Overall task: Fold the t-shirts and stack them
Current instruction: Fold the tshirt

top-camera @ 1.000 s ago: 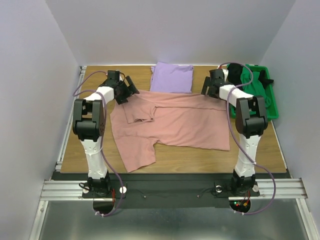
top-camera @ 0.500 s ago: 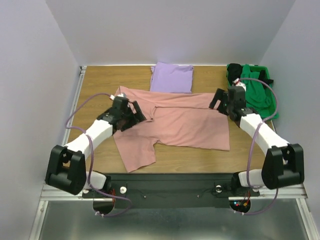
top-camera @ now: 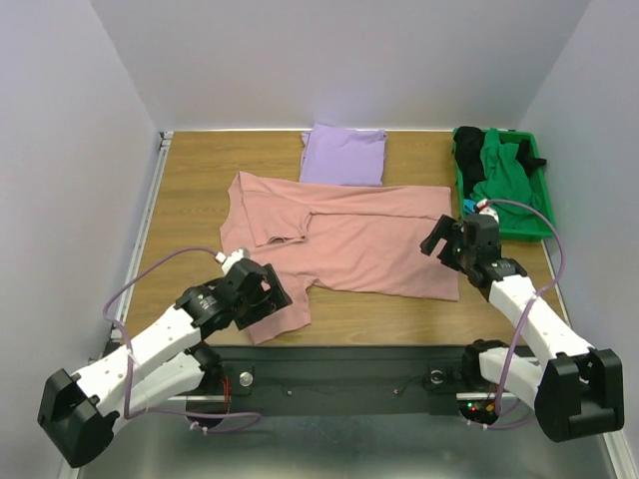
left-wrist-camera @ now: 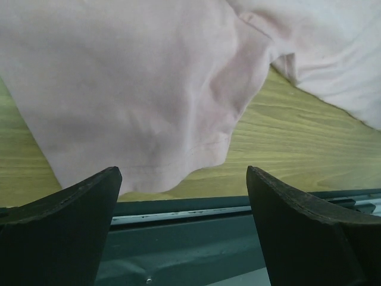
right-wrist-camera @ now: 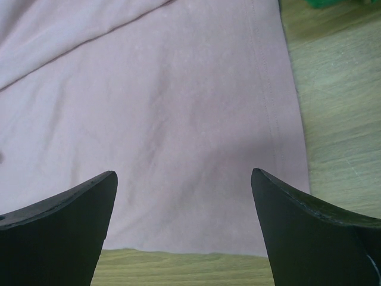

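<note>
A dusty-pink t-shirt (top-camera: 359, 239) lies spread across the middle of the wooden table, with its top part folded over. No print shows on it. A plain lavender t-shirt (top-camera: 344, 155) sits folded at the far edge, just behind the pink one. My left gripper (top-camera: 272, 297) hovers open over the pink shirt's near-left flap. In the left wrist view the left gripper (left-wrist-camera: 181, 179) frames that flap's hem (left-wrist-camera: 172, 170). My right gripper (top-camera: 436, 239) is open at the shirt's right hem. In the right wrist view the right gripper (right-wrist-camera: 183, 174) has pink cloth (right-wrist-camera: 178, 101) between its fingers.
A green bin (top-camera: 545, 222) at the far right holds green and black clothes (top-camera: 504, 165). A dark metal rail (left-wrist-camera: 190, 217) runs along the table's near edge, close under the left gripper. White walls close in the left, back and right.
Both arms have swung back from the shirt's far corners toward the near side, the left to the near-left flap and the right to the right hem. The shirts have not moved.
</note>
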Motion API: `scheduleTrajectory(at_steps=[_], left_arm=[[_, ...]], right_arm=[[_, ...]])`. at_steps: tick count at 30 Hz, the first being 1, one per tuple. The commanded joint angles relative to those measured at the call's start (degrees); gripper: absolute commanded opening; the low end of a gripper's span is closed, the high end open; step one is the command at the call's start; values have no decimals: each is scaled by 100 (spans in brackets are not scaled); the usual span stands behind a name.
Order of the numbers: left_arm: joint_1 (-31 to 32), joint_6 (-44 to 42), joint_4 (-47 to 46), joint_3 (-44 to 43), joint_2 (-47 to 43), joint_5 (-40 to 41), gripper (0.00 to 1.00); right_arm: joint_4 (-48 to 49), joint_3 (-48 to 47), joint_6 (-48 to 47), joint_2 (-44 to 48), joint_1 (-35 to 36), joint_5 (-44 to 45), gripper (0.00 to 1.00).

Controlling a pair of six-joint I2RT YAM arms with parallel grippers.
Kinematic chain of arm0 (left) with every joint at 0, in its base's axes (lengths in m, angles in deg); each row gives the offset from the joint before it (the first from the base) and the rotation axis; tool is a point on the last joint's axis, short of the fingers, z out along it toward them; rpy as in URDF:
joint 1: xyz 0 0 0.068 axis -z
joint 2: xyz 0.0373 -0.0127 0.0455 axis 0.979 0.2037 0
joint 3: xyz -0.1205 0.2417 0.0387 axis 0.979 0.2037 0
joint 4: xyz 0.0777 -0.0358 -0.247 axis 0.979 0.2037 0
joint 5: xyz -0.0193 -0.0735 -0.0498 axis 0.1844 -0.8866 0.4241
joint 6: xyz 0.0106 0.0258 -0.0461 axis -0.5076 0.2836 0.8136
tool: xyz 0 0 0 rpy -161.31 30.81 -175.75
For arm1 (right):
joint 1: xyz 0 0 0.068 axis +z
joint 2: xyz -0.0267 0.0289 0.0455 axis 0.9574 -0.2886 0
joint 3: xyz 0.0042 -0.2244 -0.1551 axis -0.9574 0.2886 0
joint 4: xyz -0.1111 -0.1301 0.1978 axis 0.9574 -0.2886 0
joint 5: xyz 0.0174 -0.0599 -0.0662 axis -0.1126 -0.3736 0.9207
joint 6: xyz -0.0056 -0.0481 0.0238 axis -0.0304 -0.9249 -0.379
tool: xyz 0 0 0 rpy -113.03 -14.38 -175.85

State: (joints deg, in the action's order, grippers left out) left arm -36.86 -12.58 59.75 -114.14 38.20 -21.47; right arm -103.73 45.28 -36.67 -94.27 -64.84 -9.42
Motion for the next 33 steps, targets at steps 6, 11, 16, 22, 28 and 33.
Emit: scheduleTrajectory(at_steps=[6,11,16,22,28,33], left_arm=[[27,402,-10,277,600,34,92],[36,50,-203,225,1593,-36,78],[36,-240,-98,-65,2367,-71,54],[27,-275,-19,-145,2412,-106,24],[36,-293,165,-355,2411,61,0],[36,-468,464,-750,2614,306,0]], right_arm=[[184,137,42,12,41,-21,100],[184,172,60,12,41,102,100],[149,269,77,56,41,269,100],[17,243,121,135,41,427,100],[-562,155,209,582,41,480,100],[-1440,260,560,1303,41,937,100]])
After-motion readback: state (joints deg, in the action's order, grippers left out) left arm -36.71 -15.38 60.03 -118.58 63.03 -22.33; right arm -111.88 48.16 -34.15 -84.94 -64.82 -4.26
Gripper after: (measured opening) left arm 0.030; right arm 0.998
